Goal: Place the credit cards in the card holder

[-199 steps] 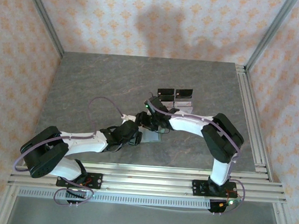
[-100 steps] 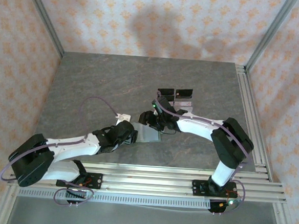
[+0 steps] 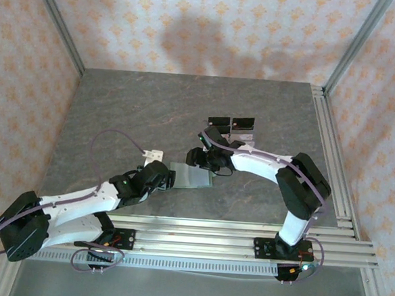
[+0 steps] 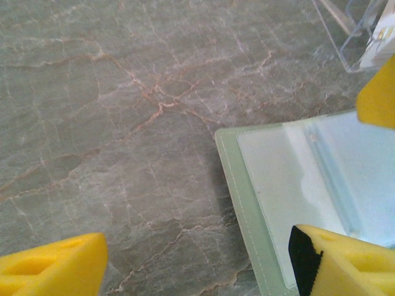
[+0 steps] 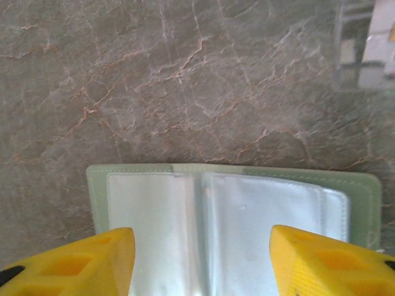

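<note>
Top external view: the card holder (image 3: 190, 176) is seen lying opened flat on the grey marbled worktop (image 3: 119, 108), just below the centre of the frame. The left claw (image 3: 161, 179) is placed at its left edge and the right claw (image 3: 196, 160) at its upper edge. A clear stand (image 3: 231, 127) with black panels is set to the upper right of the holder.

Left wrist view: the claw is released, its fingers (image 4: 49, 265) spread wide with nothing gripped. The holder's pale inner pockets are found at lower right. A pale credit card (image 4: 386, 34) is glimpsed in the stand at the upper right corner.

Right wrist view: the claw is likewise released, its yellow fingers held apart above the open holder, which is spread across the lower half of the frame.
</note>
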Robot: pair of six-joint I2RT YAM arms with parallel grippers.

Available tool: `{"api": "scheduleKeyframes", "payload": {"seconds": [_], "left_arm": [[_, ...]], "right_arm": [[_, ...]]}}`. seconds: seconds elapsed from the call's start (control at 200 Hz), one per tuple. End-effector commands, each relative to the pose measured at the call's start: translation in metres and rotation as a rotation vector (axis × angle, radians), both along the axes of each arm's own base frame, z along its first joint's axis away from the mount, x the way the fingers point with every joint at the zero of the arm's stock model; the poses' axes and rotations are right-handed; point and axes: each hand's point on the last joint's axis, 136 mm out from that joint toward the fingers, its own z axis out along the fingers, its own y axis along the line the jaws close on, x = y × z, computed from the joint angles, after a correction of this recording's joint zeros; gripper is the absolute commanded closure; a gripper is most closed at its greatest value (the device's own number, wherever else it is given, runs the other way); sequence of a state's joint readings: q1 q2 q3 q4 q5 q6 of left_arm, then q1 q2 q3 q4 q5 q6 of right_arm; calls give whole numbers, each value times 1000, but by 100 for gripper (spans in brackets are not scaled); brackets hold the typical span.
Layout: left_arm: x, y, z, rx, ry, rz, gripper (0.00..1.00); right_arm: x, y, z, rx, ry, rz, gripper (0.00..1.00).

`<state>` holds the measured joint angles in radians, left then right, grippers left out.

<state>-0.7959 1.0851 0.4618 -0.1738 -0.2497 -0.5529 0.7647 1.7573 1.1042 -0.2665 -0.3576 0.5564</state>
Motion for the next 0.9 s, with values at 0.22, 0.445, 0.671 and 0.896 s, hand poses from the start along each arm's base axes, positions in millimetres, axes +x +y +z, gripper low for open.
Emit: {"api": "scheduleKeyframes", "payload": {"seconds": [0.22, 0.445, 0.671, 0.896], "left_arm": [[10, -16, -18, -8, 55, 2, 21], [11, -19, -34, 12, 84, 0, 21], [12, -21, -38, 13, 93, -3, 21], [11, -21, -31, -5, 78, -11, 22]], "right_arm": [[-3, -12, -25, -127, 12, 56, 41], [-12, -5, -39, -100, 58, 67, 41], [-24, 16, -35, -35, 79, 86, 41], [-25, 28, -33, 7, 88, 83, 41]]}}
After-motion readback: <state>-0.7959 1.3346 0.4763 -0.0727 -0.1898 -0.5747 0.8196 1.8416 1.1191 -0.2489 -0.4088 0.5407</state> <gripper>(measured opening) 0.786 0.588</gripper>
